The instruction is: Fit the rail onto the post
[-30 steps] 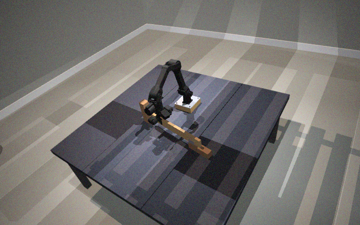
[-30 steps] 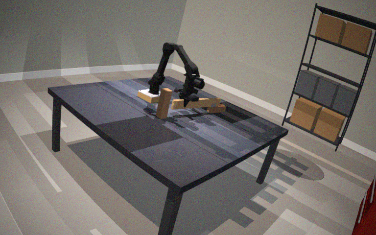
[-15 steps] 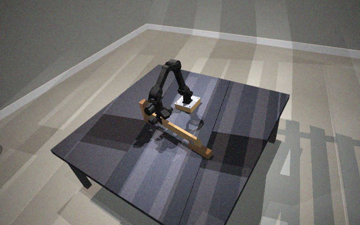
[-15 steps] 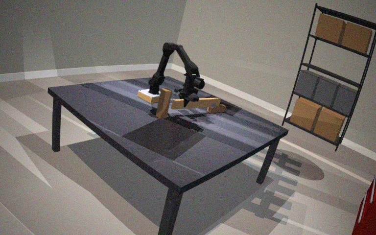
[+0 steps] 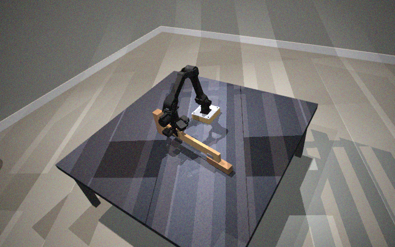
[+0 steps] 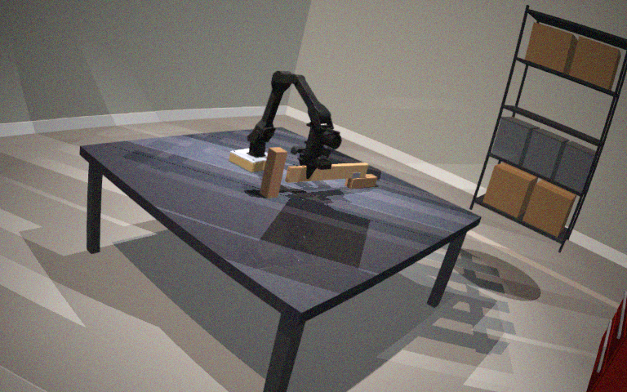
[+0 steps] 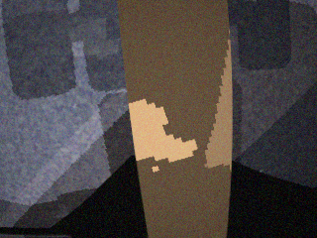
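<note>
The long wooden rail (image 5: 200, 144) (image 6: 340, 171) (image 7: 173, 59) is held off the table, about level. My gripper (image 5: 175, 133) (image 6: 309, 172) (image 7: 165, 162) is shut on it near its post end. The upright wooden post (image 5: 157, 121) (image 6: 273, 173) stands close to that end; the exterior view shows a narrow gap between them. The pegs and the rail's holes cannot be made out. The rail's far end lies over the low footboard block (image 5: 228, 168) (image 6: 367, 181). A small grey patch shows beneath the rail there; how it sits in the bracket is too small to tell.
The arm's white-topped base (image 5: 213, 110) (image 6: 238, 154) stands on the table (image 5: 122, 209) (image 6: 221, 207) behind the rail. The arm arches from it to the rail. A shelf rack with boxes (image 6: 551, 47) stands on the floor beyond the table.
</note>
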Controlling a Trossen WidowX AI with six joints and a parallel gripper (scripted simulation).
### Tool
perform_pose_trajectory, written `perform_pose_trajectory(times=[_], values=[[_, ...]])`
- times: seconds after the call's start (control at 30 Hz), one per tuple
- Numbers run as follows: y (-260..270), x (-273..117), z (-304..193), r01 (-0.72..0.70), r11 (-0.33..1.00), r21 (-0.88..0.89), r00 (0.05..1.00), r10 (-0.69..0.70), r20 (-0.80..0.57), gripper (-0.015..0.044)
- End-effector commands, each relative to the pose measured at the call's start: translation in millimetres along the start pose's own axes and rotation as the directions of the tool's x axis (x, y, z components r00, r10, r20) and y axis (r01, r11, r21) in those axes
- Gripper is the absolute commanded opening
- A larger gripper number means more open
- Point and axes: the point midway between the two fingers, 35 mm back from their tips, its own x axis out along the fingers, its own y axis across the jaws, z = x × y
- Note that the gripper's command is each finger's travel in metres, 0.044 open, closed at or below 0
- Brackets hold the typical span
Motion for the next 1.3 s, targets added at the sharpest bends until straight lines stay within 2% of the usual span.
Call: perform_pose_trajectory(times=[0.0,1.27], values=[[-2.6,-2.2,0.6,0.008,1.000,-0.001,1.000,-0.008,0.003,0.0000],[-0.2,0.3,-7.1,0.008,1.000,-0.001,1.000,-0.008,0.003,0.0000]])
